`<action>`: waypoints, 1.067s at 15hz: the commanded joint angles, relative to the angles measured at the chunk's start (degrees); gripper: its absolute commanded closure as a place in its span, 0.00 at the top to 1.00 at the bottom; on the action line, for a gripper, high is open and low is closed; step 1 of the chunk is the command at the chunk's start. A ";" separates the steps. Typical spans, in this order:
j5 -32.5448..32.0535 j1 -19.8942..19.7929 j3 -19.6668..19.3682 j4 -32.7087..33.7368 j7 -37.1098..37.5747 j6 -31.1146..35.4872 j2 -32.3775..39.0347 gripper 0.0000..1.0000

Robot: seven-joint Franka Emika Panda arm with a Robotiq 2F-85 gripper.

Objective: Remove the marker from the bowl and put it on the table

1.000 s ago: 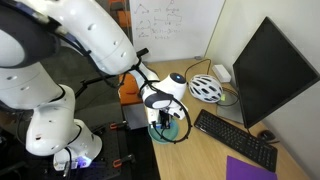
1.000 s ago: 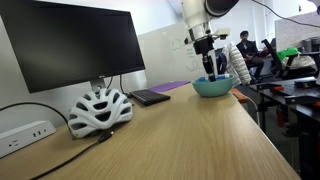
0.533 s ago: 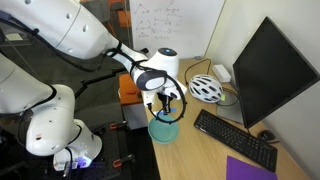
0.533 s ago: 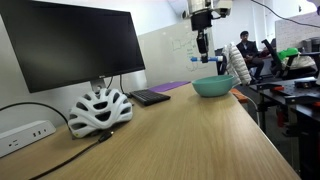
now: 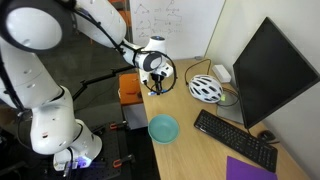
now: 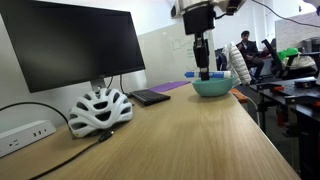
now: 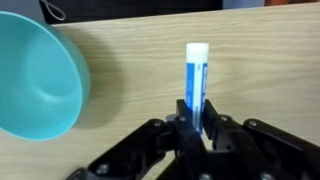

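The marker point(image 7: 196, 68), white with a blue band, is clamped between the two fingers of the gripper point(image 7: 200, 122). In the wrist view it sticks out from the jaws toward 12 o'clock, over bare wood. It is outside the bowl point(image 7: 38, 80), which sits at 9 o'clock from it, open side up and apart from the gripper.

In an exterior view the gripper point(image 5: 155, 84) hangs above the table point(image 5: 195, 150), at 12 o'clock from the bowl point(image 5: 163, 128) and well apart from it. The white arm reaches in from the 9 o'clock side, bent at the elbow, with the wrist pointing down. In an exterior view the gripper point(image 6: 203, 68) points straight down, its tips above the rim of the bowl point(image 6: 212, 87).

The table is a light wooden top. On it lie a white-and-black bicycle helmet point(image 5: 205, 88), a black keyboard point(image 5: 235, 138), a dark monitor point(image 5: 270, 70) and a purple sheet point(image 5: 250, 168). A whiteboard point(image 5: 175, 22) with writing hangs on the wall behind.
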 commanded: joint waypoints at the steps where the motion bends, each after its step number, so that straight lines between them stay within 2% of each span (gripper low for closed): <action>1: -5.98 4.75 -2.30 9.25 3.86 -2.09 11.36 0.05; 3: -10.63 8.47 -5.29 13.74 4.11 -1.82 17.54 0.05; 7: -8.56 12.60 -8.93 20.09 1.01 -0.66 25.90 0.05; 11: -4.87 12.30 -8.27 20.49 -2.88 2.27 25.13 0.05; 12: -3.49 12.06 -8.19 20.38 -4.26 2.63 24.86 0.32; 13: -1.80 11.76 -8.14 20.22 -5.57 2.55 24.55 0.47; 16: 2.56 10.61 -7.98 19.58 -9.75 2.40 23.29 0.68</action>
